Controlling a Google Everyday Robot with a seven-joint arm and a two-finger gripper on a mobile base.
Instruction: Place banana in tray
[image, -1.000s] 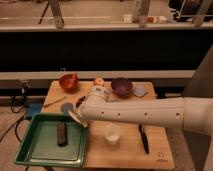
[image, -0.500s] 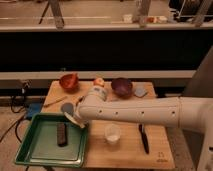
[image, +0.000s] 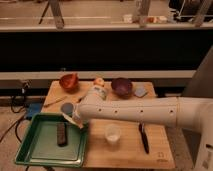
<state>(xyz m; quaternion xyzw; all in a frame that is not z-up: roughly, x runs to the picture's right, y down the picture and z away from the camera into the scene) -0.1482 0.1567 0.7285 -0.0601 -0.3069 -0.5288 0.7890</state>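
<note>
Wooden desk (image: 125, 150): gripper (image: 75, 120) over right rim of green tray (image: 35, 150), pale banana (image: 78, 123) at fingers; finger opening unclear, can't tell.

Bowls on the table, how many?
2: an orange bowl at the back left, a purple bowl at the back right. The arm, its pincer at the tray's right rim, may hide others.
</note>
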